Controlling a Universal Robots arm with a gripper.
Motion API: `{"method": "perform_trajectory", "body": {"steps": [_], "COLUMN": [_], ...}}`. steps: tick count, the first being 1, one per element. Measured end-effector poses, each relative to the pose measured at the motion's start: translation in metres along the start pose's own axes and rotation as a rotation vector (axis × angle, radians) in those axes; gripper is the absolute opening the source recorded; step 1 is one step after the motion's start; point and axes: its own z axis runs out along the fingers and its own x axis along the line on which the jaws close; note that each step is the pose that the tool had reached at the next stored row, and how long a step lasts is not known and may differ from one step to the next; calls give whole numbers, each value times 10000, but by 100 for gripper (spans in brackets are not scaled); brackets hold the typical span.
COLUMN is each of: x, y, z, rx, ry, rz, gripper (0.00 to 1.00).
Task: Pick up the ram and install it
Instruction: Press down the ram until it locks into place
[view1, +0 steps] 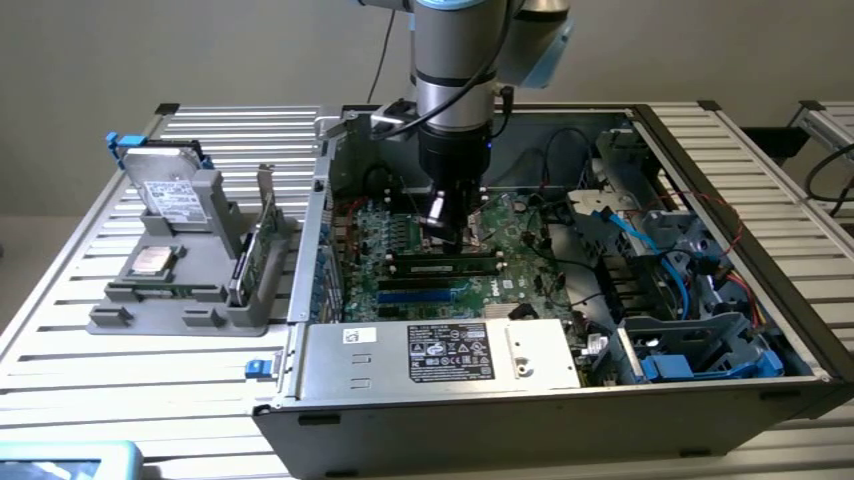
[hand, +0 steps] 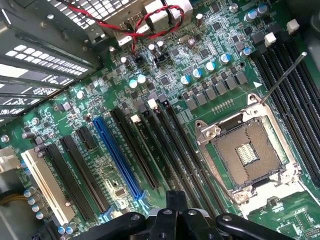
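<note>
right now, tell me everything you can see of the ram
In the exterior view the ram is a long, narrow, thin green board with dark chips along it and a small pale label. It stands on its long edge in line with the memory slots of the motherboard, inside the open computer case, parallel to the blue slots beside it. The hand hangs directly over its middle. Whether they touch, or whether the stick is fully seated, cannot be told.
</note>
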Motion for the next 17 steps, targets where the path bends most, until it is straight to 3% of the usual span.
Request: {"method": "perform_trajectory", "body": {"steps": [17], "x": [-1], "y": [0], "z": [0], "rx": [-65], "ry": [144], "rz": [2102], "gripper": [11]}}
